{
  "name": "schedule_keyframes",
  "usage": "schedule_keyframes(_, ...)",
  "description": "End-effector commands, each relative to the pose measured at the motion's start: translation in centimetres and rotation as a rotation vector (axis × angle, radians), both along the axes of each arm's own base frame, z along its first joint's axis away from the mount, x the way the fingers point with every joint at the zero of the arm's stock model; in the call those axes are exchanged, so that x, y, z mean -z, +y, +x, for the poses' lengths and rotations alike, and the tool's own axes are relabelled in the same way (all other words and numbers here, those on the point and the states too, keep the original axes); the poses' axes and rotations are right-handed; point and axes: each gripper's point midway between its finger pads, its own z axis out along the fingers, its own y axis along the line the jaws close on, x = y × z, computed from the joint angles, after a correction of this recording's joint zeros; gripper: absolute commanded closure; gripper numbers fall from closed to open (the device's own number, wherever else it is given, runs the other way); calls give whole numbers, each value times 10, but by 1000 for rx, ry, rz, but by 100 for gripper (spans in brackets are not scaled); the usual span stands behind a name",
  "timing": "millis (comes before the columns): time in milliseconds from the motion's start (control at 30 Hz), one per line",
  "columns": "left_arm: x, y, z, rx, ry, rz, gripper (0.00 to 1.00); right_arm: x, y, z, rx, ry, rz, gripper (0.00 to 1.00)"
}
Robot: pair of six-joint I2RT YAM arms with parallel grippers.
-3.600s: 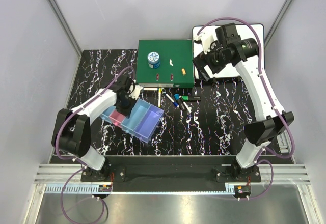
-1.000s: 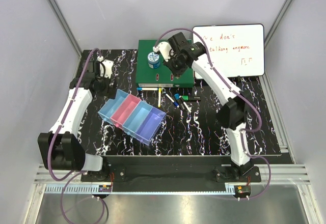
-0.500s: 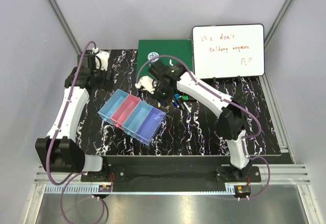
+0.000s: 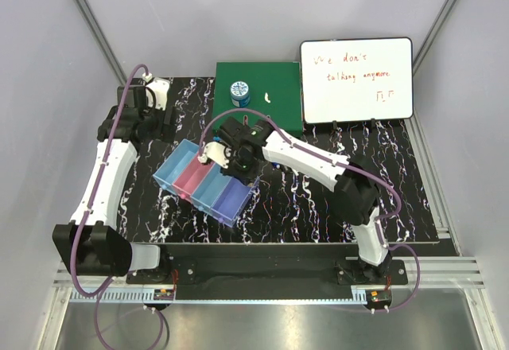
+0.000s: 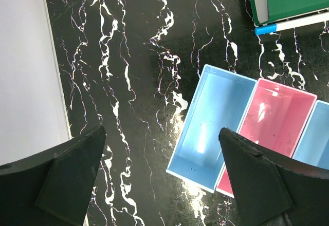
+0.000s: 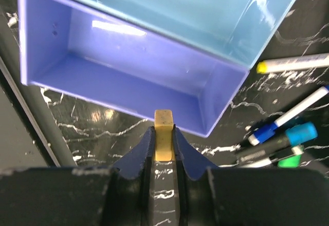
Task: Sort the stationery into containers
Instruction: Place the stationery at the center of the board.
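Observation:
My right gripper is shut on a small yellow-tan block. It hangs just outside the near wall of the purple-blue bin, next to a light blue bin. From above, the right gripper is over the row of containers. Several markers and a yellow-capped white pen lie on the table to the right; the arm hides them from above. A blue-and-white tin stands on the green binder. My left gripper is open and empty, left of the end light blue bin.
A whiteboard with red writing lies at the back right. A small white bit lies on the binder. A blue-capped white pen lies along the binder's front edge. The pink bin is empty. The mat's left edge is close by.
My right arm has swung from the green binder down over the bins, carrying the yellow-tan block. The left arm has drawn back slightly towards the far left.

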Motion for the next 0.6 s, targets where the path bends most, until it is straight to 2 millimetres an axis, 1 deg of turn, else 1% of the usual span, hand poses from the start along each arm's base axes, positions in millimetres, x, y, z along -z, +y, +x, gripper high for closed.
schedule_keyframes(0, -24, 2, 4, 3, -86, 4, 1, -21, 24, 21, -18, -90, 84, 100)
schedule_keyframes(333, -27, 2, 5, 6, -102, 5, 1, 18, 24, 23, -32, -72, 42, 100)
schedule_keyframes(467, -27, 3, 7, 6, -102, 6, 1, 26, 27, 31, -46, -108, 42, 100)
schedule_keyframes(567, -24, 2, 6, 9, -97, 5, 1, 33, 28, 34, -43, -114, 37, 99)
